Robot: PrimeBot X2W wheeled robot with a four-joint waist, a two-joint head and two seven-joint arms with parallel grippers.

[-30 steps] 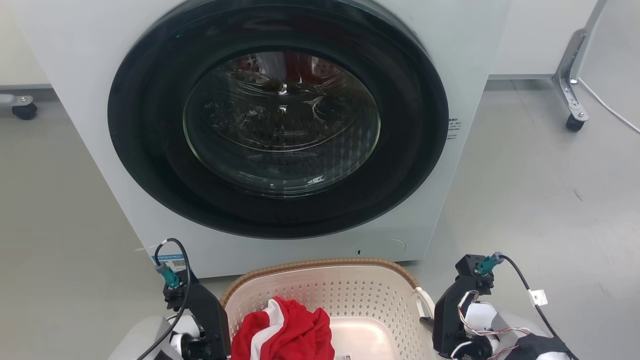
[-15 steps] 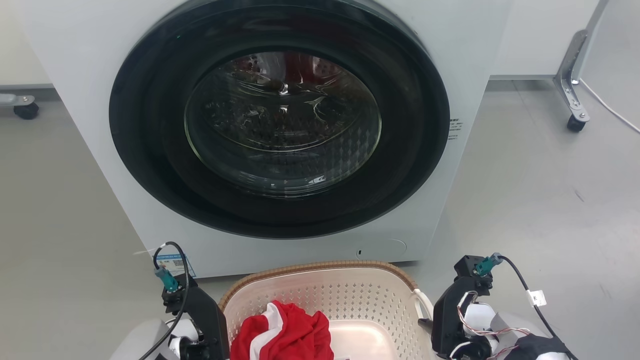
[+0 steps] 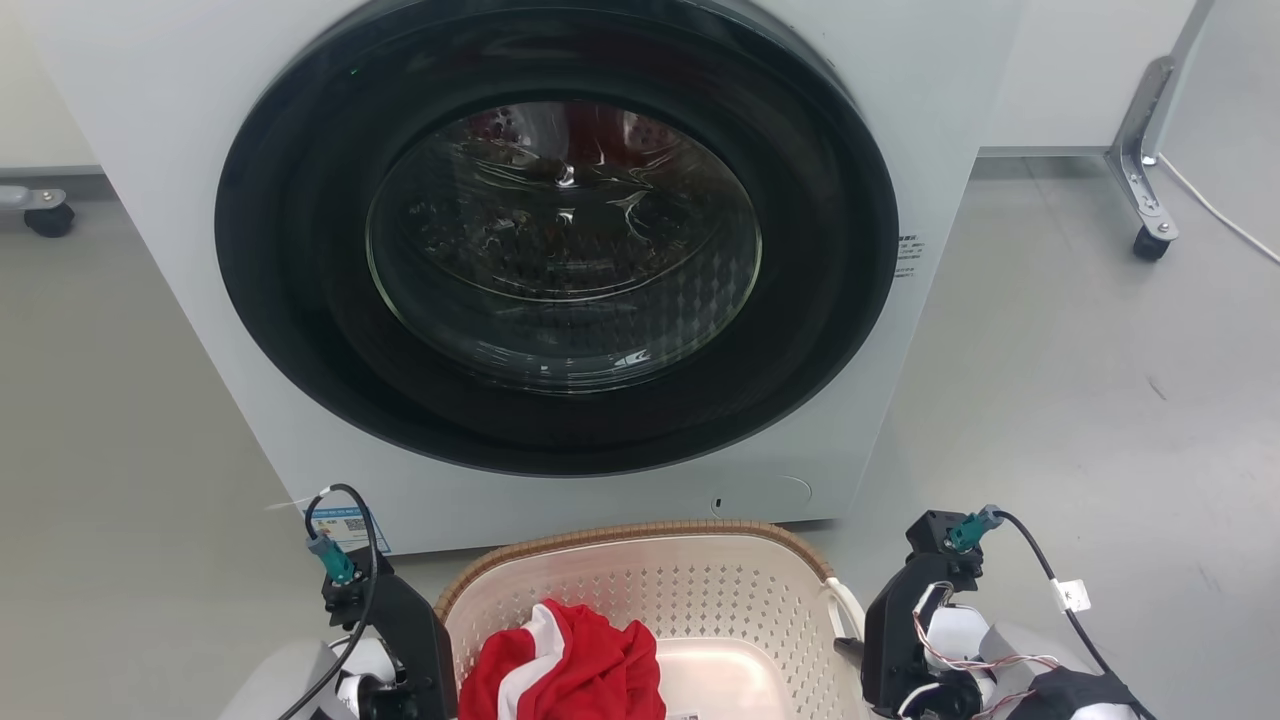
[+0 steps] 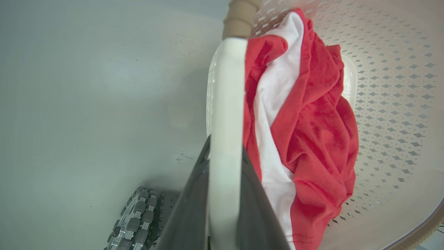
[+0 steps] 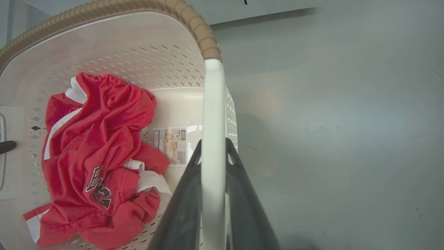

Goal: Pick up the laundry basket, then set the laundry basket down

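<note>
Fingers [image 4: 189, 211] of the left gripper [image 4: 225, 149] and right gripper [image 5: 212, 146] stay clenched on the laundry basket's [image 3: 640, 590] white handles [image 5: 212, 104]. The basket has barely shifted, low before the washing machine [image 3: 560, 250], so set-down seems close.

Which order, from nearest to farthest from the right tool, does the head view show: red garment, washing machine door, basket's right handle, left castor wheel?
From the right tool:
1. Right handle, in its grip.
2. Red garment, in the laundry basket, leftward.
3. Washing machine door, ahead.
4. Castor wheel, far left, behind.
</note>
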